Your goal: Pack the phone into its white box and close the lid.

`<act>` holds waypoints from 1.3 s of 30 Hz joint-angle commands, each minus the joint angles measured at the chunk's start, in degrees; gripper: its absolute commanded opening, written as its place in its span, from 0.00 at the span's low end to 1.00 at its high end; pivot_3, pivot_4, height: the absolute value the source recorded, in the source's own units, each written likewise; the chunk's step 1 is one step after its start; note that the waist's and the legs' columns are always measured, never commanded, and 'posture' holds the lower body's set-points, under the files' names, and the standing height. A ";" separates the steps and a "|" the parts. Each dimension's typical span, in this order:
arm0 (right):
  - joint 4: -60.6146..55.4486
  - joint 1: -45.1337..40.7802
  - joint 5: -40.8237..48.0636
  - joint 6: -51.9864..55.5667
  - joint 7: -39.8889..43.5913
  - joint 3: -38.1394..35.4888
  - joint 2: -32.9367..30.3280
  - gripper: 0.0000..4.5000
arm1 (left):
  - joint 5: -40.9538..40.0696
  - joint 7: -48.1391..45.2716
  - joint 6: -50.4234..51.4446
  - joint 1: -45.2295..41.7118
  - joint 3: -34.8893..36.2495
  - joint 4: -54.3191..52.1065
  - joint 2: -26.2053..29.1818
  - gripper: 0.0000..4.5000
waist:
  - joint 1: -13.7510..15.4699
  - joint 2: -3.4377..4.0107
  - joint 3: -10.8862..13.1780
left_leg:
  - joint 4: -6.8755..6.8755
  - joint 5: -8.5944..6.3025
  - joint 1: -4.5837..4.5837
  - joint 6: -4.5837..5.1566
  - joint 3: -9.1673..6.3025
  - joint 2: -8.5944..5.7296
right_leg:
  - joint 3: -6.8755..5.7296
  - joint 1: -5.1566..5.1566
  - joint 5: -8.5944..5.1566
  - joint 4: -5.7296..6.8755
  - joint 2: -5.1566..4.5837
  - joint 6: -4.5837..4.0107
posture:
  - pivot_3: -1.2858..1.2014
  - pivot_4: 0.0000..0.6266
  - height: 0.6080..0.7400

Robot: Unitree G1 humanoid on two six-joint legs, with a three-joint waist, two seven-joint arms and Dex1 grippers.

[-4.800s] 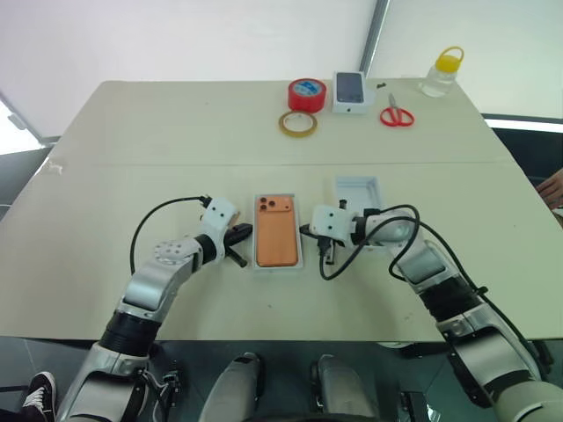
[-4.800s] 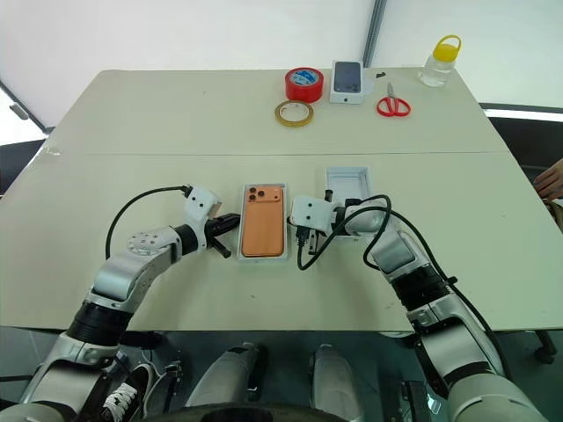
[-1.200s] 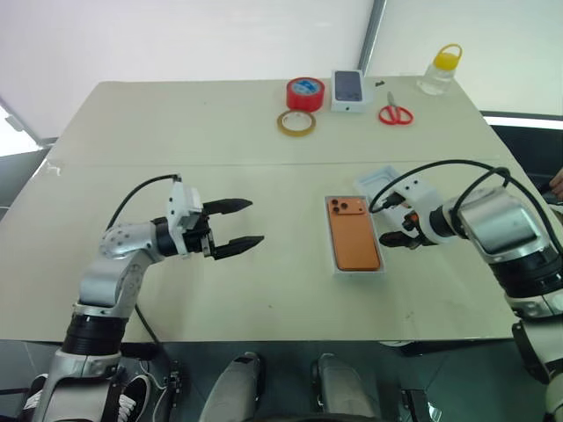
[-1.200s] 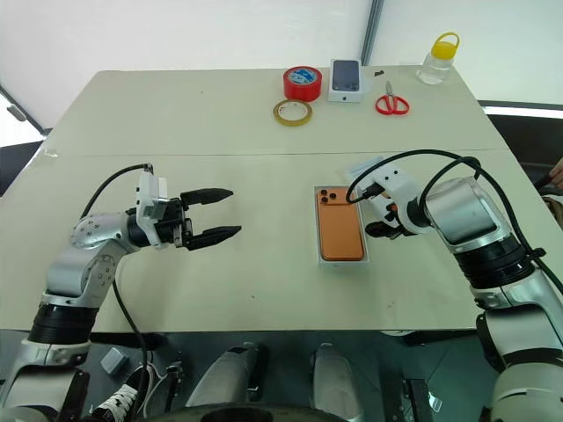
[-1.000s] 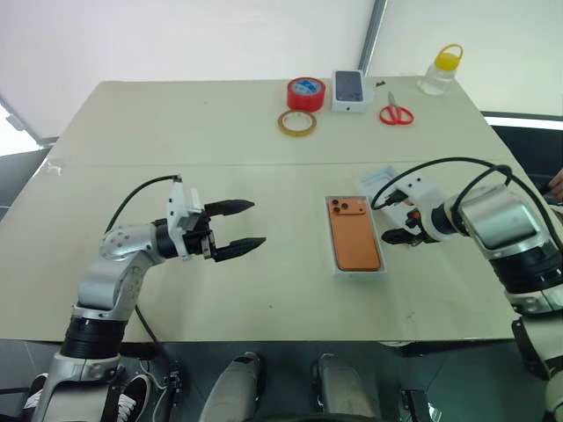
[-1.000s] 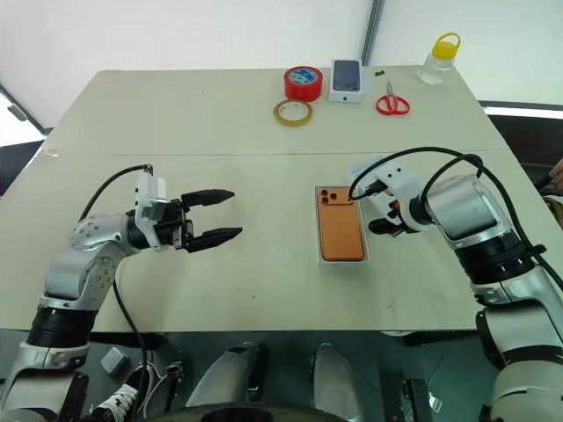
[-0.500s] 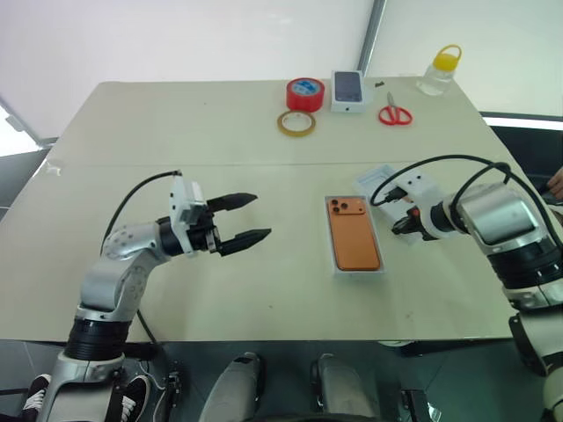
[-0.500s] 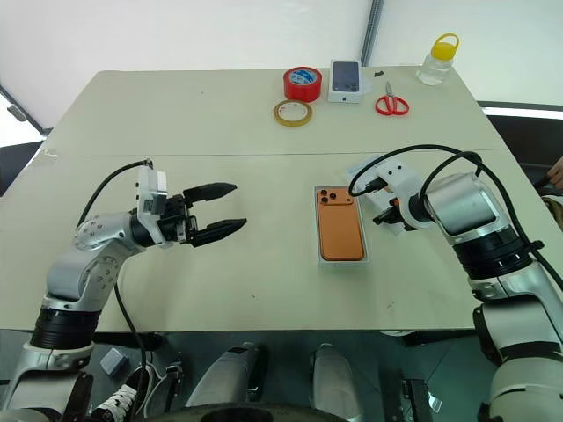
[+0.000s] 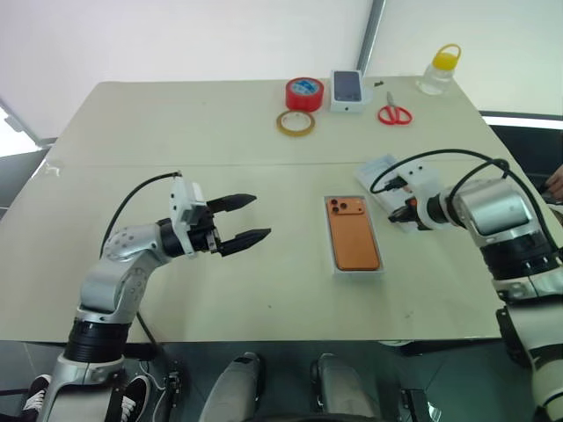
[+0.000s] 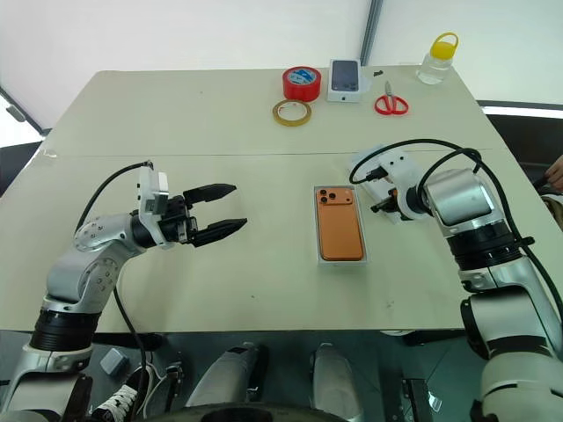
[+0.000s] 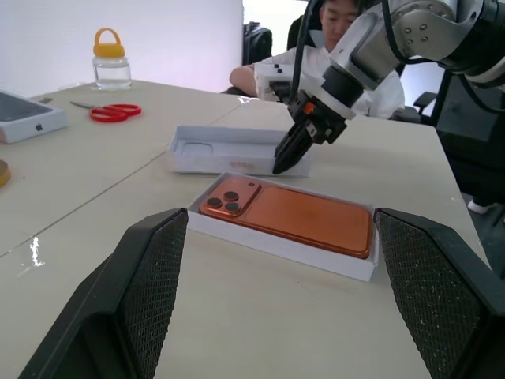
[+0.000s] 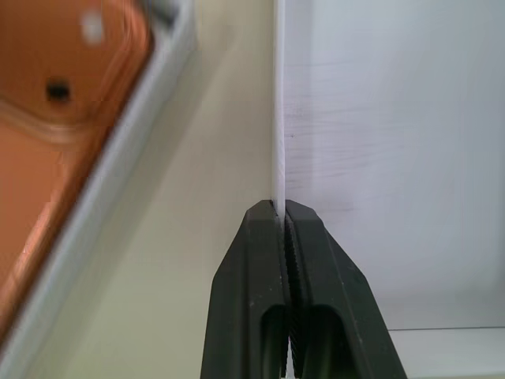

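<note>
On the lid wall, right hand pinched tight

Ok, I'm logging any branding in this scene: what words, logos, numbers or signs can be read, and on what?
No words or numbers are readable.
Small white box: a dark logo mark on its side, no letters.
Red tape roll: blue label, too small to read.
Lid: an orange mark on its wall, too blurred to read.

Bright, even daylight, soft shadows — right wrist view blurred up close.
</note>
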 commanded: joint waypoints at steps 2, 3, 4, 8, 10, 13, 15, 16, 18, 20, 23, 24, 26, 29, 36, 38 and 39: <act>1.82 -3.18 2.36 -7.72 -3.13 -9.82 3.51 0.01 | 0.19 0.44 -0.67 -1.06 0.94 -0.37 0.16 0.88 | 0.03 0.02 0.02 | 0.00 0.01 0.00 -0.01 0.00 0.00 | 0.00 0.00 0.00 0.00 0.01 0.00 | 0.52 0.24 1.00; 1.94 -3.35 3.60 -9.49 -3.34 -12.16 4.75 0.01 | 0.38 0.61 -0.81 -1.14 0.95 -0.23 0.17 0.88 | 0.05 0.02 0.02 | 0.01 0.01 0.00 -0.01 0.01 0.00 | 0.00 0.01 0.00 0.00 0.01 0.00 | 0.52 0.24 1.00; 1.50 -3.47 4.96 -9.83 -3.44 -14.10 5.99 0.01 | 0.38 0.60 -0.85 -1.16 1.06 -0.03 0.26 0.88 | 0.06 0.02 0.02 | 0.02 0.01 0.00 -0.01 0.01 0.00 | 0.00 0.01 0.00 0.01 0.01 0.00 | 0.52 0.24 1.00; -1.90 -2.08 10.07 -10.05 -5.21 -21.25 11.00 0.01 | 0.23 0.71 -0.53 -1.72 1.25 0.82 0.32 0.88 | 0.11 0.03 0.03 | 0.01 0.01 0.00 -0.01 0.00 0.00 | 0.00 0.01 0.00 0.01 0.02 0.00 | 0.52 0.24 1.00; -4.93 -1.17 14.36 -7.34 -4.83 -24.11 14.05 0.01 | 0.32 0.57 -0.59 -2.20 1.22 1.35 0.45 0.88 | 0.01 0.05 0.04 | 0.00 0.01 0.00 -0.01 0.00 0.00 | 0.02 0.00 0.00 0.01 0.02 0.00 | 0.52 0.24 1.00; -10.12 0.70 19.28 -4.51 -6.14 -27.30 18.47 0.01 | 0.46 0.31 -0.60 -3.00 0.95 2.11 0.53 0.88 | -0.04 0.06 0.04 | 0.00 0.01 0.00 -0.02 -0.01 0.03 | 0.01 -0.01 0.00 0.03 0.04 0.00 | 0.52 0.24 1.00; -14.67 2.27 24.12 -0.35 -6.69 -29.30 21.82 0.01 | 0.58 0.31 -0.49 -3.70 0.75 2.58 0.48 0.88 | 0.03 0.06 0.05 | 0.00 0.01 0.00 -0.02 -0.02 0.03 | 0.02 0.00 0.01 0.04 0.04 0.00 | 0.52 0.24 1.00; -16.19 2.65 27.01 2.64 -7.23 -30.90 23.71 0.01 | 0.60 0.31 -0.46 -3.93 0.71 2.73 0.45 0.88 | 0.04 0.06 0.05 | 0.01 0.01 0.00 -0.02 -0.02 0.02 | 0.02 0.00 0.00 0.04 0.04 0.00 | 0.52 0.24 1.00; -19.29 3.60 31.05 6.25 -8.02 -32.48 26.05 0.01 | 0.46 0.23 -0.29 -4.09 0.70 2.78 0.51 0.88 | -0.01 0.08 0.05 | 0.01 0.01 0.00 -0.02 -0.02 0.02 | 0.03 -0.01 0.01 0.04 0.04 0.00 | 0.52 0.24 1.00; -20.46 3.53 36.23 13.72 -9.93 -36.69 29.82 0.01 | 0.47 0.32 -0.26 -4.00 0.61 2.60 0.48 0.88 | -0.04 0.08 0.06 | 0.00 0.01 0.00 -0.02 -0.02 0.02 | 0.04 -0.02 0.01 0.05 0.04 -0.01 | 0.52 0.24 1.00; -21.11 1.89 41.82 22.94 -13.88 -45.25 36.51 0.01 | -0.41 1.16 0.30 -3.84 1.21 2.41 -0.10 0.88 | -0.05 0.11 0.06 | -0.01 0.01 0.00 -0.02 -0.03 0.04 | 0.04 -0.03 0.01 0.07 0.05 -0.02 | 0.52 0.24 1.00; -21.83 2.22 43.93 24.28 -14.80 -46.28 37.60 0.01 | -2.20 2.26 1.61 -4.25 2.38 2.49 -0.83 0.88 | 0.00 0.14 0.07 | -0.01 0.01 0.00 -0.02 -0.03 0.03 | 0.05 -0.04 0.02 0.07 0.04 -0.02 | 0.52 0.24 1.00; -22.90 4.68 49.01 25.11 -17.18 -45.63 37.98 0.01 | -5.05 4.45 3.92 -5.20 4.52 2.75 -1.99 0.88 | 0.00 0.15 0.08 | -0.01 0.01 0.00 -0.02 -0.03 0.02 | 0.06 -0.04 0.02 0.08 0.04 -0.02 | 0.52 0.24 1.00; -23.92 10.92 61.15 25.21 -20.63 -40.55 34.96 0.01 | -6.70 6.34 5.98 -5.68 6.00 2.29 -2.59 0.88 | 0.12 0.14 0.07 | -0.03 0.01 -0.01 -0.01 -0.05 0.02 | 0.03 -0.04 0.01 0.05 0.03 -0.02 | 0.52 0.24 1.00; -22.89 17.93 74.72 24.90 -30.82 -36.75 29.40 0.01 | -4.51 6.35 5.75 -3.55 4.46 0.31 -2.15 0.88 | -0.42 0.16 0.08 | 0.01 0.01 0.03 0.01 0.04 0.05 | 0.11 -0.03 0.02 0.11 0.05 -0.02 | 0.52 0.24 1.00; -20.97 18.61 79.32 22.88 -34.21 -35.27 28.38 0.01 | -3.74 6.19 5.29 -2.65 3.68 -0.21 -2.25 0.88 | -0.37 0.16 0.08 | -0.03 0.01 0.03 0.01 0.03 0.05 | 0.11 -0.03 0.01 0.09 0.05 -0.03 | 0.52 0.24 1.00; -20.78 19.25 81.84 22.40 -35.28 -33.50 27.38 0.01 | -3.86 6.39 5.53 -2.32 3.55 -0.50 -2.46 0.88 | -0.37 0.15 0.08 | -0.05 0.01 0.03 0.01 0.04 0.05 | 0.11 -0.04 0.01 0.08 0.05 -0.03 | 0.52 0.24 1.00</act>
